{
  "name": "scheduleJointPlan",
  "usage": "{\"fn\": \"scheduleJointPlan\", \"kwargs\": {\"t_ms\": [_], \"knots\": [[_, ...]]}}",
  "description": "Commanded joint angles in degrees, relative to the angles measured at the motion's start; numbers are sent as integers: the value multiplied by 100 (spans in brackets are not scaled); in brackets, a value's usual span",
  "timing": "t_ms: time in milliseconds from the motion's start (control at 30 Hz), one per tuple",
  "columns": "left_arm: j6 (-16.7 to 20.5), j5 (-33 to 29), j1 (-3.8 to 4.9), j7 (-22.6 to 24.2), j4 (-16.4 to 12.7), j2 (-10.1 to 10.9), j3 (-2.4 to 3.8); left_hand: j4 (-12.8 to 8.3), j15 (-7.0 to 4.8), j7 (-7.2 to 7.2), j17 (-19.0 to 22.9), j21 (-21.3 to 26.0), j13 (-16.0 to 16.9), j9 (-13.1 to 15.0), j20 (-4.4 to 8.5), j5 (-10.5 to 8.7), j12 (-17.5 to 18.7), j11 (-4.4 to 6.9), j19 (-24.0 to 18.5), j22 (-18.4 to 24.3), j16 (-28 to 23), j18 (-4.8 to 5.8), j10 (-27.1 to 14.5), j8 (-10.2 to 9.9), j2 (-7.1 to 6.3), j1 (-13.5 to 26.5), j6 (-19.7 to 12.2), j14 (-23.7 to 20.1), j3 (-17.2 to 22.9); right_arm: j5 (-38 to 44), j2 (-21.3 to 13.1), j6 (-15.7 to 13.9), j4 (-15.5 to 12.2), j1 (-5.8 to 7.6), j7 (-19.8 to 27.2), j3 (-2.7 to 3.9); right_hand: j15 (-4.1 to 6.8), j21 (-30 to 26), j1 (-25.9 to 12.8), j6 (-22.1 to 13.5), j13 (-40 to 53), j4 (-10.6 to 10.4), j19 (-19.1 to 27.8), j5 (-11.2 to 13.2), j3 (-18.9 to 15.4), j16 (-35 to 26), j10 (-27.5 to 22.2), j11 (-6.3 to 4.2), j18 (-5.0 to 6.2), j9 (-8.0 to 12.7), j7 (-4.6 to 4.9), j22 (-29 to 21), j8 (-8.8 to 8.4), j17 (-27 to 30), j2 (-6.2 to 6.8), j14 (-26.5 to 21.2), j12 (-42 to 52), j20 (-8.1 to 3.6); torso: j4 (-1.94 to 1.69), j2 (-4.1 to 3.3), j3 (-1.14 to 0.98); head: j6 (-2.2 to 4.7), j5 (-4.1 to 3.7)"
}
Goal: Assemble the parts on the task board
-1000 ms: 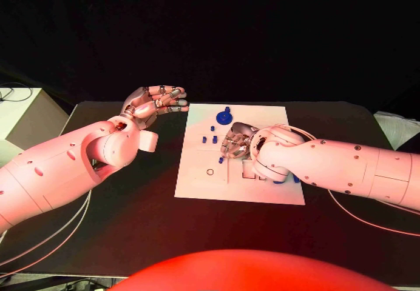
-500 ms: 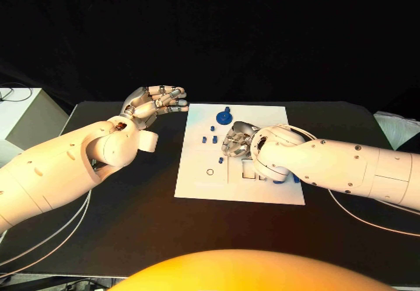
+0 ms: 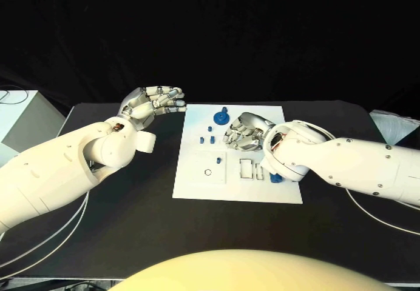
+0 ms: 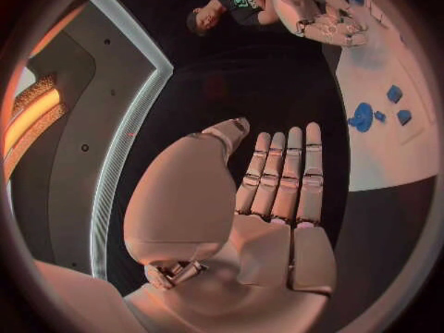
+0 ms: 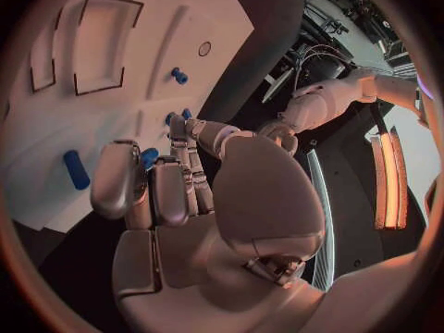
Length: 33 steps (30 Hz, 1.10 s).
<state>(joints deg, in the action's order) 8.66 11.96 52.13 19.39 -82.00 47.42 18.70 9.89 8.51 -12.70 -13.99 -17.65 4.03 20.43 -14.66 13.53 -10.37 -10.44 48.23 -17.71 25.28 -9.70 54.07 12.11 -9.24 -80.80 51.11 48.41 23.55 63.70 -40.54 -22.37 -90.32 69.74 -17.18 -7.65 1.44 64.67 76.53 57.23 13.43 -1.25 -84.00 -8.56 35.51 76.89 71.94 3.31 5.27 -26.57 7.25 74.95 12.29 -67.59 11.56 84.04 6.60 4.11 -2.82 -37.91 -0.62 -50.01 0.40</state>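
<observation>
The white task board (image 3: 197, 182) lies mid-table. On it are a blue knob (image 3: 223, 114), small blue pegs (image 3: 207, 139), one more peg (image 3: 218, 160) and a blue cylinder (image 3: 277, 178). My right hand (image 3: 245, 130) hovers over the board's far half, fingers curled in, and I see nothing held in them (image 5: 152, 189). A blue peg (image 5: 148, 157) shows right beside its fingers; the cylinder (image 5: 76, 169) lies further off. My left hand (image 3: 156, 100) is raised beside the board's far left corner, part open, with its fingers loosely bent and nothing in it.
A white box (image 3: 22, 115) stands at the table's left edge. Cables hang off the front left (image 3: 53, 236) and right (image 3: 385, 224). Two rectangular recesses (image 3: 249, 168) and a small ring hole (image 3: 208, 172) mark the board's near half.
My right hand has moved toward the far side of the board, uncovering the recesses and the blue cylinder. The left hand has stayed where it was.
</observation>
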Motion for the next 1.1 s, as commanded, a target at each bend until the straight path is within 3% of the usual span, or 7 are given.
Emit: {"fn": "scheduleJointPlan", "kwargs": {"t_ms": [33, 200, 333, 500, 667, 833, 1100], "knots": [[-69, -21, -5, 81, -17, 4, 2, 0, 1, -14, -5, 30, 6, -8, 11, -2, -39, -8, 34, 5, -35, -60, -50, 39, 9, -37, -26, -47, -13, 42, -176, -89, -133, 80, 890, 20, 7, 36, 17, 30, 11, 38, -144, -34, -12, 47, -56, -2, -85, 0, 23, 195, -9, -23, 77, 176, -37, -22, 33, 19, -10, 1, -40], [-61, -27, -62, 127, -10, 9, 1, -6, 0, -9, -8, 34, 8, -8, 12, -2, -44, -5, 38, 8, -33, -61, -47, 41, 5, -50, -26, -44, -15, 619, -490, 152, -96, 229, 1245, 47, -19, 169, -17, -8, 9, 39, -165, -49, -50, 84, -159, 30, -111, 23, 36, 275, -49, -75, 206, 185, -98, -7, 57, 62, -29, 1, -84], [-75, -30, -117, 148, -19, 16, 2, -8, -1, -8, -10, 35, 8, -9, 12, -2, -46, -3, 40, 9, -32, -61, -46, 42, 4, -55, -27, -43, -15, 1041, -619, 283, 54, 300, 1381, 57, -51, 292, -68, -62, -13, 11, -184, -274, -111, 106, -243, 67, -133, 53, 58, 352, -113, -99, 367, 185, -170, 18, 67, 83, -38, 60, -114], [-83, -32, -161, 163, -11, 17, 3, -12, -2, -6, -12, 37, 9, -9, 12, -3, -48, -2, 43, 11, -31, -61, -45, 42, 1, -63, -28, -43, -17, 1763, -717, 514, 289, 341, 1353, 69, -81, 259, -167, -176, -70, -41, -168, -230, -307, 123, -519, 97, -126, 98, 41, 350, -216, -116, 514, 180, -294, 48, 70, 108, -44, 95, -135], [-90, -32, -179, 167, -10, 17, 3, -12, -2, -6, -12, 37, 9, -9, 12, -3, -48, -2, 43, 11, -31, -61, -45, 42, 1, -63, -28, -43, -17, 2337, -728, 728, 487, 352, 1240, 72, -99, 82, -154, -322, -90, -69, -123, -56, -812, 168, -789, 110, -92, 159, -94, 277, -349, -167, 496, 188, -241, 74, 67, 118, -40, 127, -163], [-94, -33, -186, 170, -12, 17, 3, -12, -2, -6, -12, 37, 9, -9, 12, -3, -48, -2, 43, 11, -31, -61, -45, 42, 1, -63, -28, -43, -17, 2721, -657, 942, 694, 352, 1134, 63, -113, -72, 5, -399, -98, -198, -99, -26, -1265, 167, -983, 131, -68, 205, -165, 208, -441, -151, 434, 178, -157, 92, 74, 108, -38, 174, -183], [-101, -34, -189, 169, -14, 19, 3, -12, -2, -6, -12, 37, 9, -9, 12, -3, -48, -2, 43, 11, -31, -61, -45, 42, 1, -63, -28, -43, -17, 2957, -480, 1251, 929, 287, 1042, 16, -119, -62, 152, -398, -96, -272, -110, -52, -1432, 164, -1021, 135, -70, 222, -169, 216, -468, -141, 371, 175, -84, 95, 61, 100, -35, 168, -189]]}}
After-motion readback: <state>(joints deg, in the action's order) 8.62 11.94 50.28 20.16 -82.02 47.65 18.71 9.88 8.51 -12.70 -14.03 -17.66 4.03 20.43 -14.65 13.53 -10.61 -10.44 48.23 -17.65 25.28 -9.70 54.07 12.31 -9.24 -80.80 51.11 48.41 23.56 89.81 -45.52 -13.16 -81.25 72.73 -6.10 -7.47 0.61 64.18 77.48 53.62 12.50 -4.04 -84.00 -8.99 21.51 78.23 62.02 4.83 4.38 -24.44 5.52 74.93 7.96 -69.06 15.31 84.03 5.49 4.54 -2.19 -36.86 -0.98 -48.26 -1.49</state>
